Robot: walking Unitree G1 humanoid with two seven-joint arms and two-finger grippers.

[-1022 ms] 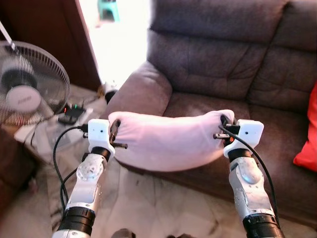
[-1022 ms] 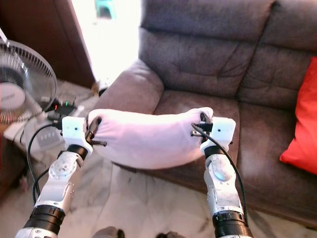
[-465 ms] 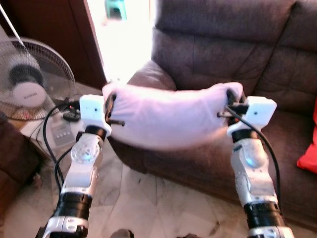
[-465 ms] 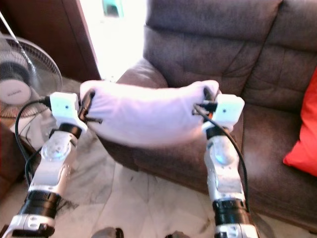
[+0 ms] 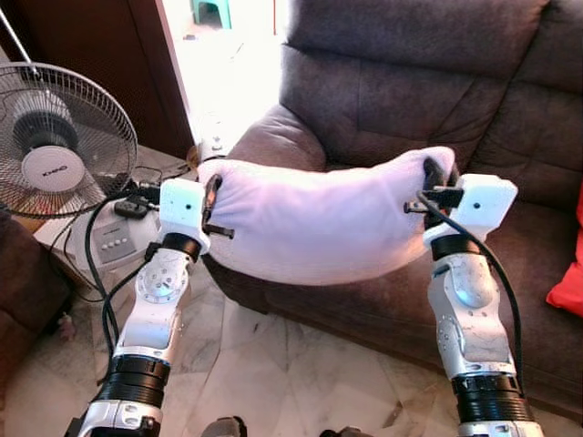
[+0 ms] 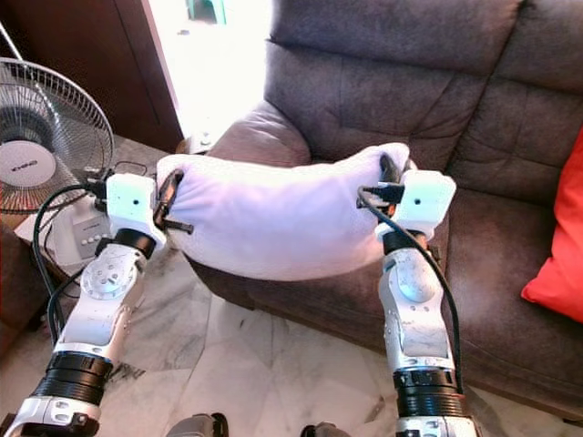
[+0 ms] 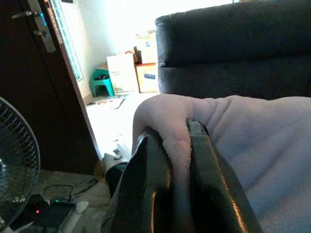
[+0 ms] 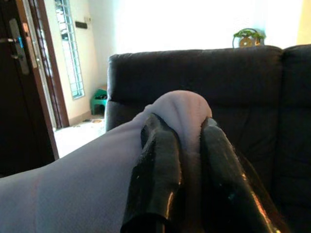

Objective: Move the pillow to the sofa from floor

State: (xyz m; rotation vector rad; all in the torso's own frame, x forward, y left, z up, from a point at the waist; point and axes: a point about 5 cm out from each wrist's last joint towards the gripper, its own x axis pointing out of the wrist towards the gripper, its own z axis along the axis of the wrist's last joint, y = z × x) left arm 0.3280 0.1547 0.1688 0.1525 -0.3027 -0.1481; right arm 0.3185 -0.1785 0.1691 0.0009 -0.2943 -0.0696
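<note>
We hold both silver arms raised and reaching forward, roughly parallel and well apart, wrists level with each other. Our left gripper (image 5: 211, 202) pinches one end of the pillow (image 5: 319, 218), its two black fingers (image 7: 146, 194) pressed close with a fold of fabric caught between them. Our right gripper (image 5: 435, 182) does the same at the other end, fingers (image 8: 158, 179) closed tight on a bunched corner. Black cables loop from both white wrist housings down along the forearms. The pillow hangs between our two grips, sagging slightly in the middle.
</note>
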